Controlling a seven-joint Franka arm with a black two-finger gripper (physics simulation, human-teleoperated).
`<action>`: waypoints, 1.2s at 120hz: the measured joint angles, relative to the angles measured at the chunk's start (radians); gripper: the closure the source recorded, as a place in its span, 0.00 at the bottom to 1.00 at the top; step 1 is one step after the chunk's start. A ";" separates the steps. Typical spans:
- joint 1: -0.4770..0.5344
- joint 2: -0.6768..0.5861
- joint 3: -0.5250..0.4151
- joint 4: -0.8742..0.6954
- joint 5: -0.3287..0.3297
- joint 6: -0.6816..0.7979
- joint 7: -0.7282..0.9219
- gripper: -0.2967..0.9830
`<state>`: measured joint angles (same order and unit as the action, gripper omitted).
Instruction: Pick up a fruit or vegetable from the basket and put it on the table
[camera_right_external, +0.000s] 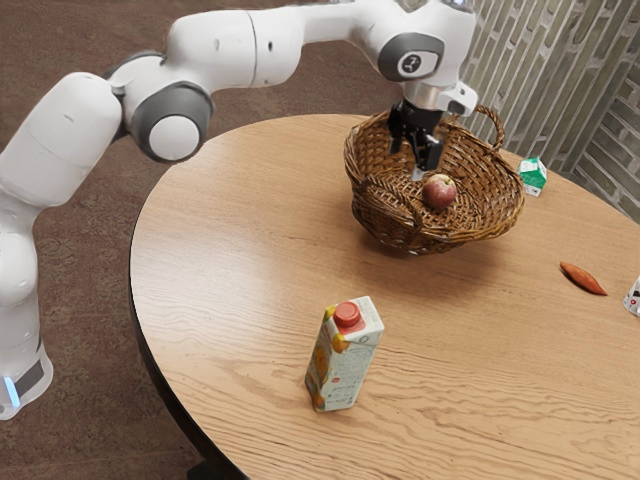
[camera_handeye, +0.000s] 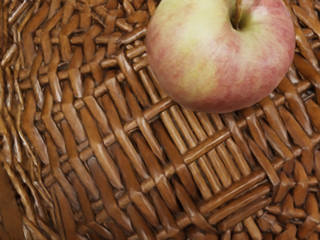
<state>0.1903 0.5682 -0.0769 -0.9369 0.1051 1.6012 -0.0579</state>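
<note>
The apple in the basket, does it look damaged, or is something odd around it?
Nothing stands out. The apple shows smooth yellow and red skin, without visible cuts or dark spots, and its stem is in place. The basket weave around it looks unbroken, with no spill visible.

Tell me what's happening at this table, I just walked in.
A robot arm has its end effector over a wicker basket, close to the red-and-yellow apple lying in it. Nothing is held; it looks about to pick up the apple. A carton stands on the table.
</note>
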 joint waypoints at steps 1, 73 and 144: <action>0.000 0.003 0.004 0.000 0.000 0.006 -0.001 0.23; 0.000 0.088 -0.055 0.065 -0.004 0.222 -0.012 0.23; -0.002 0.148 -0.050 0.064 0.004 0.278 0.035 0.23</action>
<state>0.1887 0.7166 -0.1273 -0.8732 0.1088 1.8793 -0.0227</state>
